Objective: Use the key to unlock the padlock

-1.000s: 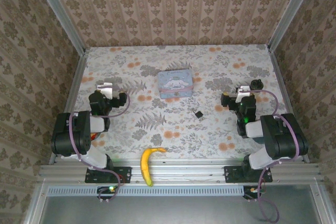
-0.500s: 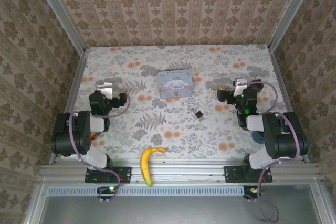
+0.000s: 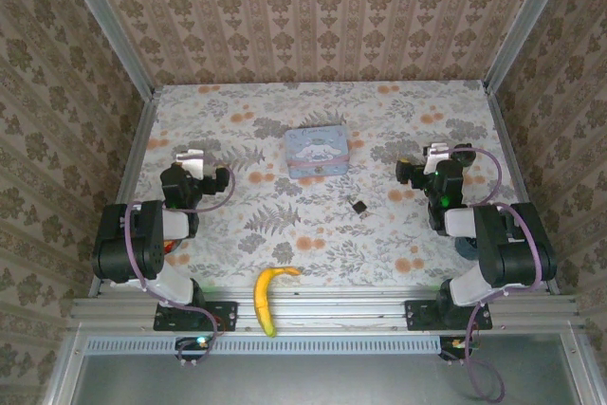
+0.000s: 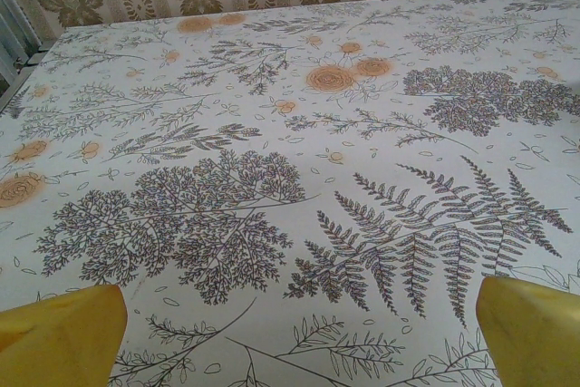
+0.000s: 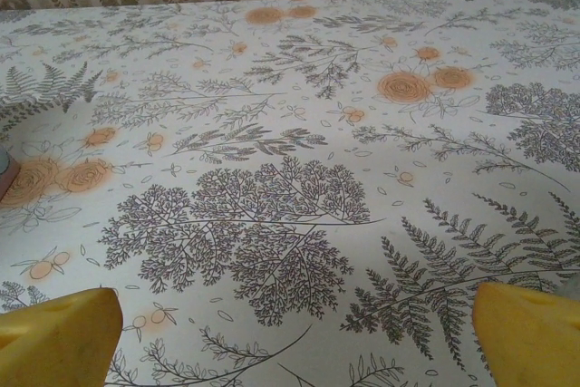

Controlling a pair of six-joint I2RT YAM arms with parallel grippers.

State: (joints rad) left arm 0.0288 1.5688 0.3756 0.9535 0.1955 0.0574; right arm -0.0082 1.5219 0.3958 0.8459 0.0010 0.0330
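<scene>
Floral table (image 3: 237, 116): padlock (image 3: 358, 206) (apparently lying flat) nearer right gripper (image 5: 292, 334) than left gripper (image 4: 296, 334); both jaws wide apart.

padlock (image 3: 358, 206) – black | banana (image 3: 266, 297) – yellow | tin (image 3: 318, 153) pale blue | table (image 3: 237, 120) floral

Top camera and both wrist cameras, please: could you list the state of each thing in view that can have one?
Padlock: lying loose, not gripped; too small to tell whether it is locked.
Tin: lid shut.
Banana: whole, unpeeled.
Left pincer: open, holding nothing.
Right pincer: open, holding nothing.
</scene>
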